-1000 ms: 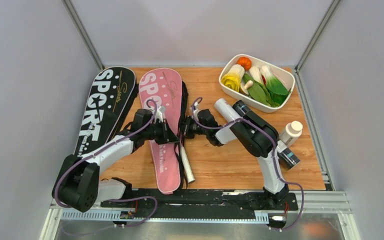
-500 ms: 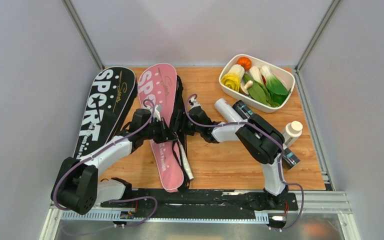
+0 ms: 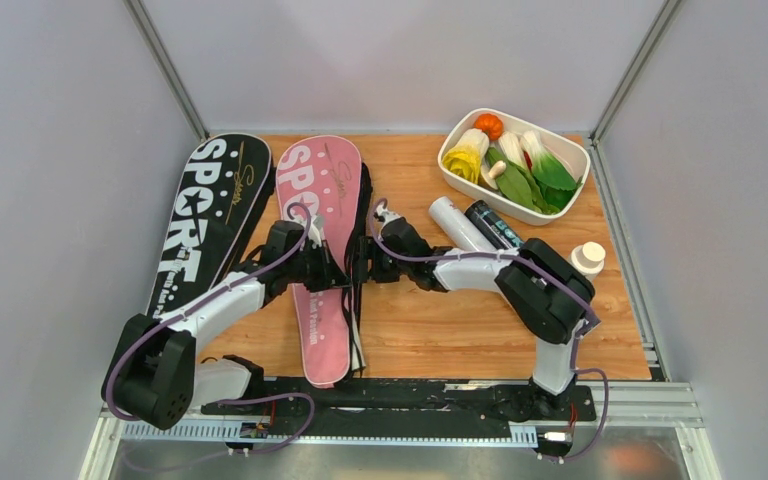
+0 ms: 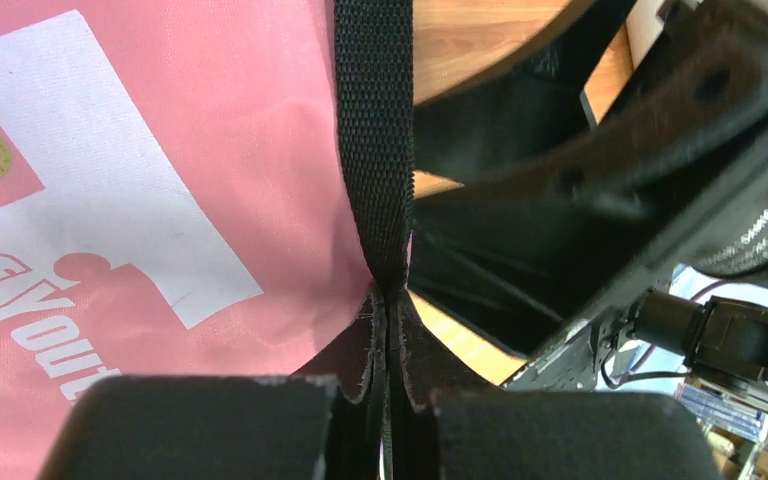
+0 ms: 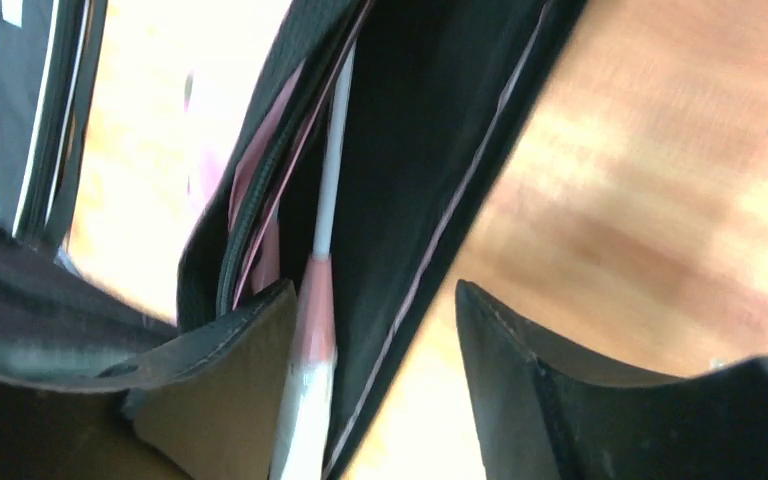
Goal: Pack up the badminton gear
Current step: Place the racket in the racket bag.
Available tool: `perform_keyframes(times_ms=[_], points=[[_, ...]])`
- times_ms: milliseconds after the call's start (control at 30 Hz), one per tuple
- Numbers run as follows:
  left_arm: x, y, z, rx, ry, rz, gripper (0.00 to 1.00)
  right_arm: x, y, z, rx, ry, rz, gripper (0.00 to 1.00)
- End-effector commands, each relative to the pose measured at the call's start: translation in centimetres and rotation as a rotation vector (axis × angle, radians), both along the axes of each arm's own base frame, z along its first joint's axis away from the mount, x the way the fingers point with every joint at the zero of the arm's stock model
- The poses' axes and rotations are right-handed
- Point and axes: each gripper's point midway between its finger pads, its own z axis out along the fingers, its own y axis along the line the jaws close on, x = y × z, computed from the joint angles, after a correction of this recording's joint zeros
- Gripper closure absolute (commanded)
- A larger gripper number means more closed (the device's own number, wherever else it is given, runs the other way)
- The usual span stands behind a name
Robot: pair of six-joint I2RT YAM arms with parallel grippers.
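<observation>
In the overhead view the pink cover lies lengthwise on the wooden bench, left of centre, its broad "SPORT" end toward the top of the frame and its narrow end near the bottom edge; the black cover lies just beside it on the left, running off the bench's left side. Both arms meet at the pink cover's right edge in the middle of the frame. The left claw is pinched tight on the cover's black webbing strap: in the left wrist view the two dark pads press together with the strap and the cover's black edging squeezed between them, pink fabric with white lettering filling the left half. The right claw sits just to the right of it, and in the right wrist view its fingers stand apart with nothing gripped; between them the cover's black-lined side gapes, and a thin white and pink racket shaft shows inside the opening. Right of centre, two tubes, one white and one black, lie side by side and slantwise on the bench. A white bowl of toy vegetables sits at upper right, and a small white bottle stands at the right edge.
</observation>
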Motion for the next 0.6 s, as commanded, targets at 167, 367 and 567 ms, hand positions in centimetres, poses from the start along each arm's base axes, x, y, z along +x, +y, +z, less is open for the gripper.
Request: perform_keyframes(times_ms=[167,367,567], points=[[2.0,-0.6,3.3,-0.046,-0.116,0.006,1.0,-8.1,-0.1,3.4,0.184,0.057,0.301,0.42],[1.8,-1.1,3.8,-0.09,-0.116,0.009,1.0,-10.9,0.1,3.1,0.29,0.106,0.333,0.46],[1.4,-1.4,3.2,-0.125,-0.083,0.017,1.0,-11.4,1.6,2.2,0.359,0.149,0.317,0.58]])
